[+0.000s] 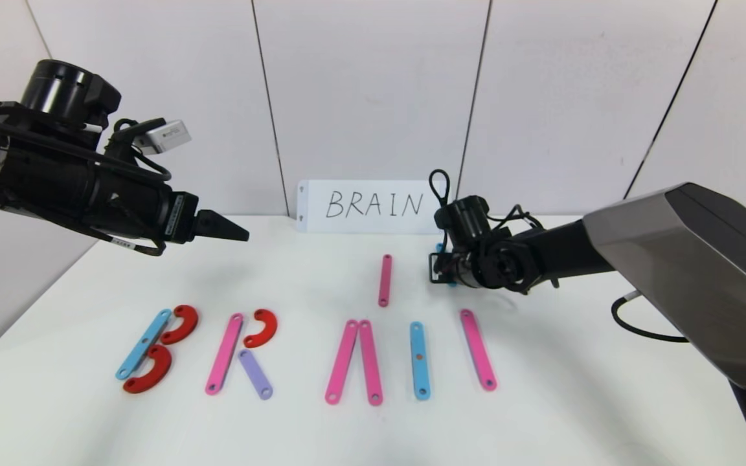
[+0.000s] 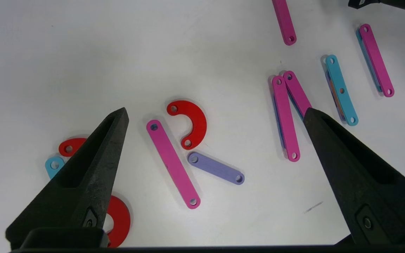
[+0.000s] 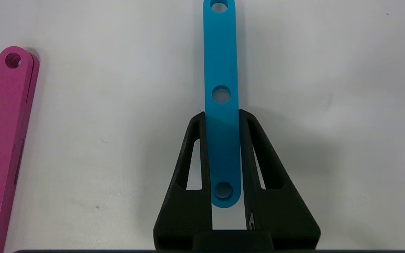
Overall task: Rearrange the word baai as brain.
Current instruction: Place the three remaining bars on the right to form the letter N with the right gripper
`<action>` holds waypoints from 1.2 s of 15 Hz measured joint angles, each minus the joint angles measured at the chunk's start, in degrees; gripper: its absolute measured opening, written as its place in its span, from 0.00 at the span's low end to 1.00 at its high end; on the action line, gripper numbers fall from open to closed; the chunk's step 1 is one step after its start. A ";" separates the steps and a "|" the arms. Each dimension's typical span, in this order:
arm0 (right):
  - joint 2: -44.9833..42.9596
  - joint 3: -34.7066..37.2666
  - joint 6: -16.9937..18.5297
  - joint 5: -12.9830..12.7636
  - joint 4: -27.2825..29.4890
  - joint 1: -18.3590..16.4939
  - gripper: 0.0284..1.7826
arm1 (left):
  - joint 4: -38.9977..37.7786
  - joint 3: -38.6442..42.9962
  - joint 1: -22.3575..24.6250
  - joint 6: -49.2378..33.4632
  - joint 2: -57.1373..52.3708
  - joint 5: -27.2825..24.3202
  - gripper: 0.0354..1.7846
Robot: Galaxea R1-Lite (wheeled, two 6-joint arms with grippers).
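Note:
On the white table lie a B of a blue strip (image 1: pixel 144 343) and two red curves (image 1: pixel 180 323), an R of a pink strip (image 1: pixel 225 354), red curve (image 1: pixel 261 327) and purple strip (image 1: pixel 256 374), two leaning pink strips (image 1: pixel 356 361), a blue strip (image 1: pixel 419 360) and a pink strip (image 1: pixel 478 349). My right gripper (image 3: pixel 222 114) is shut on another blue strip (image 3: pixel 221 70), low over the table behind that row (image 1: pixel 441 268). A lone pink strip (image 1: pixel 384 279) lies to its left. My left gripper (image 2: pixel 216 110) is open and empty, raised at the far left.
A white card with handwritten BRAIN (image 1: pixel 373 206) stands against the back wall. A black cable (image 1: pixel 638 327) lies on the table beside the right arm.

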 joint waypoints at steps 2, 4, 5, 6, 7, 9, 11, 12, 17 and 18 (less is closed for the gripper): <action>-1.50 0.93 -0.15 0.09 0.61 0.05 0.14 | 0.00 0.00 -0.02 0.00 0.00 -0.02 0.97; -4.02 3.22 -0.52 0.15 0.39 0.22 0.14 | -0.05 0.00 -0.04 -0.01 0.00 -0.02 0.97; -5.60 4.92 -0.67 0.22 0.11 0.28 0.14 | -0.02 0.00 -0.02 0.00 0.00 -0.02 0.97; -7.39 6.83 -0.87 0.48 -0.22 0.38 0.14 | -0.02 0.00 0.00 0.00 0.00 0.00 0.97; -9.63 9.07 -1.27 1.35 -0.38 0.46 0.14 | -0.02 0.00 0.00 -0.01 0.02 -0.02 0.97; -14.51 14.19 -2.82 4.63 -0.52 0.50 0.14 | -0.02 0.00 -0.04 0.00 0.00 0.00 0.97; -19.86 20.00 -5.39 8.79 -0.83 -0.15 0.14 | -0.02 0.00 -0.04 -0.01 0.00 0.00 0.97; -22.33 22.82 -6.92 11.11 -0.88 -0.69 0.14 | -0.02 0.00 -0.04 0.00 0.00 0.00 0.97; -30.16 37.73 -16.04 19.59 -8.05 -4.83 0.14 | -0.02 0.00 -0.04 -0.01 0.00 -0.07 0.97; -30.77 40.70 -17.62 20.66 -10.52 -5.38 0.14 | -0.02 0.02 -0.06 0.00 0.00 -0.05 0.97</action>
